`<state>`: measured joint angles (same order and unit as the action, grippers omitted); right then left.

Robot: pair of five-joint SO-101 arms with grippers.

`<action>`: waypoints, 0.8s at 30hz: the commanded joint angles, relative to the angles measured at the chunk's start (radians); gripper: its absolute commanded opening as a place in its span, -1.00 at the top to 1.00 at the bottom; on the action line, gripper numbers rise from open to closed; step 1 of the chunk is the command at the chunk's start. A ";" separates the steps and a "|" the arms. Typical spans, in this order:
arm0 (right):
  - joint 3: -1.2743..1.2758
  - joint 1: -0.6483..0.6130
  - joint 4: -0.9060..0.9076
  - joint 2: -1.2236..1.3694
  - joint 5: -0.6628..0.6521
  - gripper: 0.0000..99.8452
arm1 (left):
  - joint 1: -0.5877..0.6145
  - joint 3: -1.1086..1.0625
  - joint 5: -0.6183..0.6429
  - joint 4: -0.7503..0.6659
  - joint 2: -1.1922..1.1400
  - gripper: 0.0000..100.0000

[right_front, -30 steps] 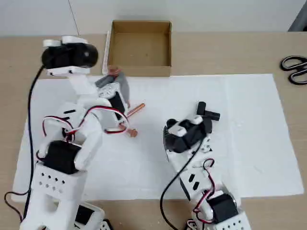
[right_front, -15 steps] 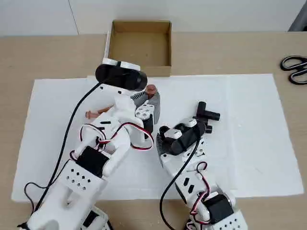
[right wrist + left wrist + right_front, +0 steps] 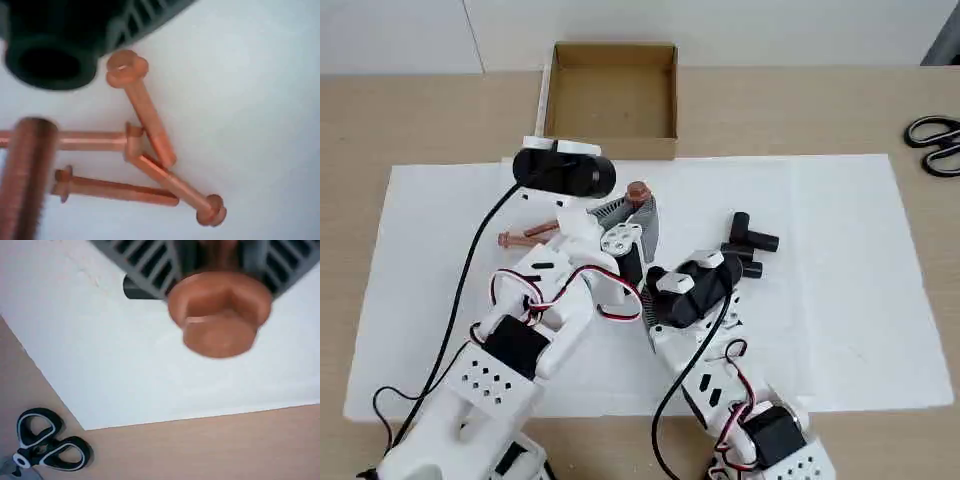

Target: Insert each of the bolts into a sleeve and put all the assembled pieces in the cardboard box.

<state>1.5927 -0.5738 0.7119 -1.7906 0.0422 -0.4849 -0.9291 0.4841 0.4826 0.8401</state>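
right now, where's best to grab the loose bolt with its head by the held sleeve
Take the bolt on its shaft near the head, from above, gripping across it. It lies flat on the sheet and that end is free; its tip meets the other bolts.

Black-handled scissors (image 3: 932, 145) at 2 o'clock, flat on the bare tan table (image 3: 800, 110), just off the corner of the white sheet (image 3: 850, 300). The sheet covers the table's middle, long side running 9 to 3. Pale wall (image 3: 720, 25) at 12.
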 commanded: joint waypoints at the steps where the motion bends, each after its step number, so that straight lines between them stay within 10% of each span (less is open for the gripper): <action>1: -0.008 -0.004 -0.005 -0.013 0.008 0.99 | -0.006 0.004 0.006 -0.035 0.035 0.99; 24: -0.008 0.001 -0.007 -0.013 0.008 0.99 | -0.038 0.010 0.011 0.071 0.035 0.99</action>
<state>1.5927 -0.5738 0.7119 -1.7906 0.0422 -0.5171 -0.9291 0.4872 0.5393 0.8416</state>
